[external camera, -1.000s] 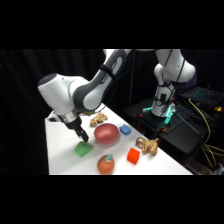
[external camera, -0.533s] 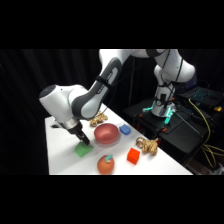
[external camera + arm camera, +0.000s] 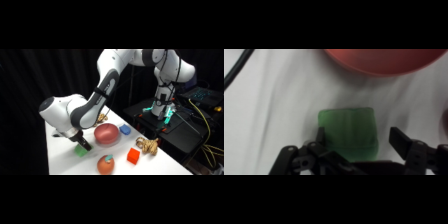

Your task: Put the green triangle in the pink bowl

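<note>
— How far along are you?

— My gripper (image 3: 358, 140) is low over the small bright green wedge-shaped block (image 3: 349, 131), fingers spread wide to either side of it, nothing clamped. It sits on the white table (image 3: 274, 110) between my fingers. Gripping, lifting and dropping are all left.

— And the target?

— The round reddish-pink bowl (image 3: 106, 133) lies just beyond my fingertips. An orange-red ball with green top (image 3: 105, 163) and a red cube (image 3: 133, 156) stand off to one side; I judge nothing blocks the way.
</note>
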You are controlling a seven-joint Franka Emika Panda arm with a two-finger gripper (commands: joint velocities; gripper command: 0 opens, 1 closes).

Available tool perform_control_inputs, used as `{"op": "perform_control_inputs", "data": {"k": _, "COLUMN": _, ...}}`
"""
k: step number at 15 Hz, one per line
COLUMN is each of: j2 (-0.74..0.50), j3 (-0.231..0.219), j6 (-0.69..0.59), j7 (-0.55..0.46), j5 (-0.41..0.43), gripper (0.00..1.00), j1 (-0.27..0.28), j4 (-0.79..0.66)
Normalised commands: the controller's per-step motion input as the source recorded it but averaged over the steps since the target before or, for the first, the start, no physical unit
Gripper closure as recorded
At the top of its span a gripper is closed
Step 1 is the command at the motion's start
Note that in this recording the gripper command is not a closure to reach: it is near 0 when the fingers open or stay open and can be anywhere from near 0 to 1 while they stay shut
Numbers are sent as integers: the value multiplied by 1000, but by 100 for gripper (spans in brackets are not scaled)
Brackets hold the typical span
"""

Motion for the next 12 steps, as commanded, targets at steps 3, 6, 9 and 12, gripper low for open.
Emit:
{"op": "perform_control_inputs", "data": {"k": 3, "j2": 333, "j3": 34, "j6": -252, "j7": -253, "j5": 27, "gripper": 0, "j1": -63, "j4": 549}}
{"op": "perform_control_inputs", "data": {"k": 6, "j2": 311, "j3": 37, "j6": -198, "j7": -241, "j5": 30, "gripper": 100, "j1": -47, "j4": 513}}
{"op": "perform_control_inputs", "data": {"k": 9, "j2": 305, "j3": 41, "j6": -194, "j7": -224, "j5": 35, "gripper": 100, "j1": -22, "j4": 537}}
{"op": "perform_control_inputs", "data": {"k": 12, "j2": 253, "j3": 37, "j6": -155, "j7": -195, "j5": 31, "gripper": 100, "j1": 2, "j4": 488}}
